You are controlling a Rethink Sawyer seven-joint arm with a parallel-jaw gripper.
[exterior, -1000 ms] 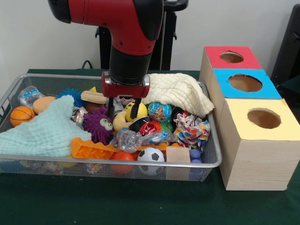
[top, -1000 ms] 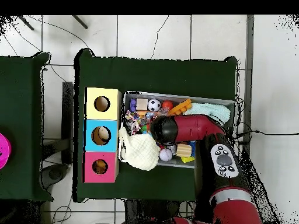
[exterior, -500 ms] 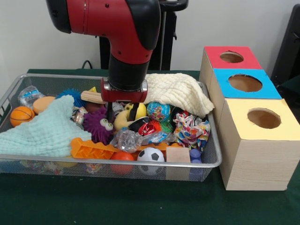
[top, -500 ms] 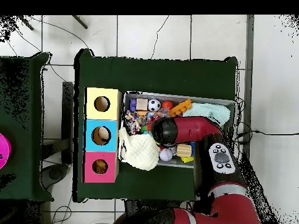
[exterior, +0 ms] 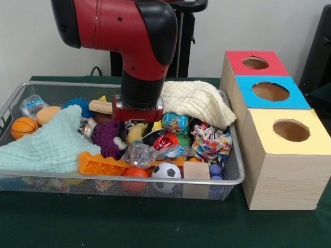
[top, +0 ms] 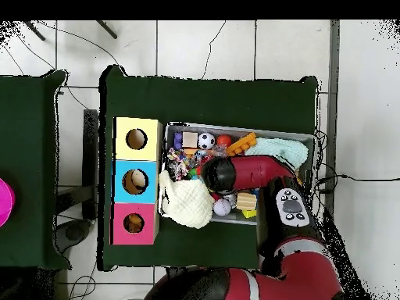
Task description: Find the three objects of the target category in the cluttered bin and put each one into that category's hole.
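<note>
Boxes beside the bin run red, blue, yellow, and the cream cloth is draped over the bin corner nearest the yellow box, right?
Not quite. In the front view the cream cloth is draped over the bin corner nearest the red box, not the yellow box. The order red, blue box, yellow is correct.

bin [exterior: 10, 106] – wire mesh | boxes [exterior: 282, 175] – matt wood | towel [exterior: 199, 101] – waffled cloth
</note>
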